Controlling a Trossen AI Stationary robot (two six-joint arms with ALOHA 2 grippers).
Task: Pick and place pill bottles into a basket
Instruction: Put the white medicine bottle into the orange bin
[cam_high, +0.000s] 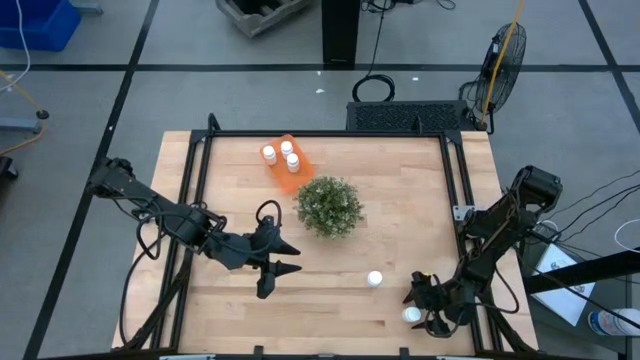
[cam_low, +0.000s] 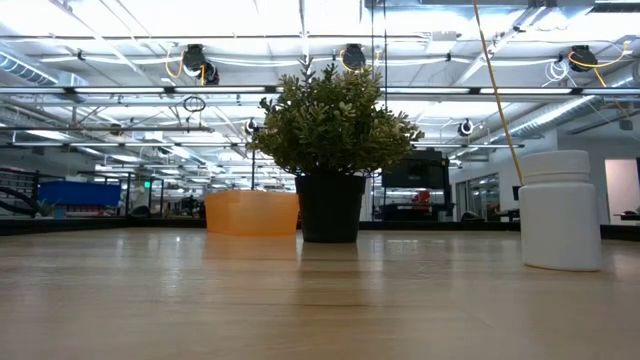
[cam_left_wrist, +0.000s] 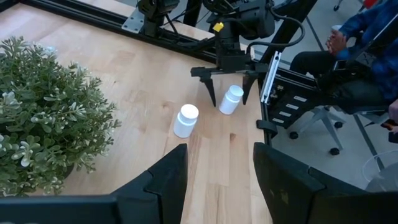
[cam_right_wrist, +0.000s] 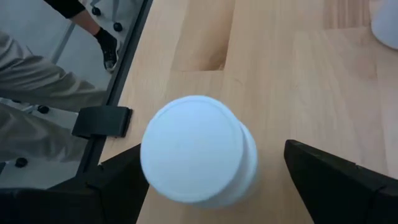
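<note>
Between the right end effector (cam_right_wrist: 205, 186) fingers stands a white pill bottle (cam_right_wrist: 198, 158), upright on the wooden surface (cam_high: 400, 190) and seen cap-first from that arm's wrist camera. Both dark fingers flank it with a clear gap on each side, so they stand wide apart and are not yet touching it. From above, this bottle (cam_high: 411, 315) sits close to the front edge of the surface, near its front right corner, with the right end effector (cam_high: 428, 308) low around it.

A second pill bottle (cam_high: 375, 279) stands upright a little farther in from that corner, apart from the first, between the right arm and the potted green plant (cam_high: 329, 206) in the middle of the surface. In the low view this loose bottle (cam_low: 559, 210) looms large beside the plant (cam_low: 332, 130).

Beyond the plant, toward the back edge, lies the orange basket (cam_high: 282, 172), with three pill bottles (cam_high: 289, 148) already standing inside it.

The left end effector (cam_high: 288, 258) hovers over the front left part of the surface, just beside the plant, its fingers parted on nothing.

A seated person (cam_left_wrist: 348, 56) shows beyond the right edge of the surface in the left wrist view.
</note>
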